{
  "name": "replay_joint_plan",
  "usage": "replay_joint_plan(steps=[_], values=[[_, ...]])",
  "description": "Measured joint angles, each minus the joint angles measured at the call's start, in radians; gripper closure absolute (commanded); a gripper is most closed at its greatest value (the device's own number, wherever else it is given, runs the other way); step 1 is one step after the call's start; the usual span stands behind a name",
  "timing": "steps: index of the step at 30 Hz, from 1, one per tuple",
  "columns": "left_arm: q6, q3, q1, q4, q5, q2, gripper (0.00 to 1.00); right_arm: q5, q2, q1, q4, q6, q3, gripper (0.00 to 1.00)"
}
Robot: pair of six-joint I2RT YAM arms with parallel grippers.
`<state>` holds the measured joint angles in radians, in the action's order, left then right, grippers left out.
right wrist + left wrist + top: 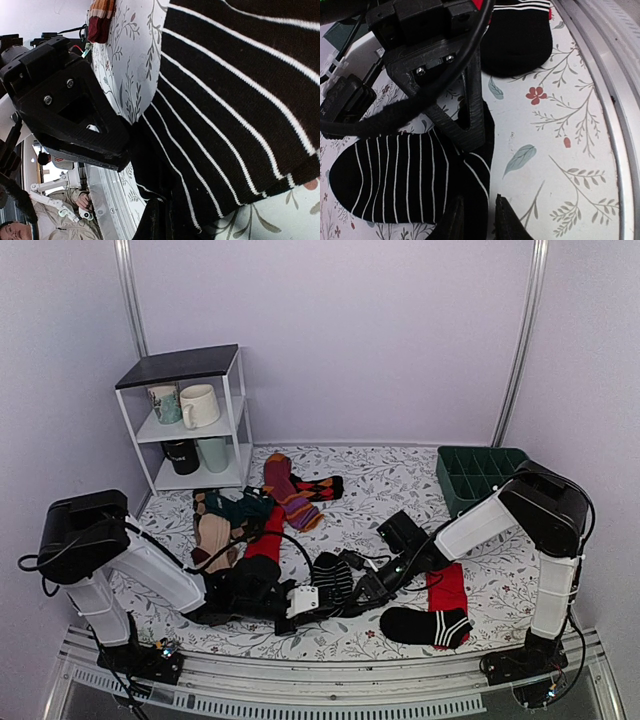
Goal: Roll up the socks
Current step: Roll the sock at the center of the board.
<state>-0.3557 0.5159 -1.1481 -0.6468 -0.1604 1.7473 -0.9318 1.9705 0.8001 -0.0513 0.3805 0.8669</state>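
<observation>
A black sock with thin white stripes [333,576] lies flat on the floral cloth between my two arms. In the left wrist view the sock [395,180] fills the lower left. My left gripper [479,212] sits at its near edge with sock fabric between the fingers. My right gripper [352,596] reaches in from the right; one of its fingers [465,120] lies over the sock. In the right wrist view the sock [235,115] fills the upper right of the frame, and my right gripper [172,212] is pinched on a fold at its edge, close to the left gripper's body [65,110].
A black sock with a white-striped end [425,625] and a red sock [448,588] lie to the right. A pile of mixed socks [240,520] lies to the back left. A green bin [478,475] and a mug shelf [190,420] stand at the back. A metal rail [610,75] runs close by.
</observation>
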Motion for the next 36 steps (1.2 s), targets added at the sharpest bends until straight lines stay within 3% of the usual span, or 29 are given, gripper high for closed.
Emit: replay_joint_plan(steps=[19, 24, 36], values=[[0.009, 0.018, -0.002, -0.045, 0.046, 0.069, 0.79, -0.021, 0.010, -0.008, 0.014, 0.020, 0.007, 1.00], [0.017, 0.024, -0.001, -0.044, 0.046, 0.073, 1.00, -0.028, 0.013, -0.009, 0.011, 0.024, 0.006, 1.00], [0.055, 0.074, 0.023, 0.039, -0.024, 0.073, 1.00, -0.042, 0.008, -0.011, -0.013, 0.023, -0.015, 0.94]])
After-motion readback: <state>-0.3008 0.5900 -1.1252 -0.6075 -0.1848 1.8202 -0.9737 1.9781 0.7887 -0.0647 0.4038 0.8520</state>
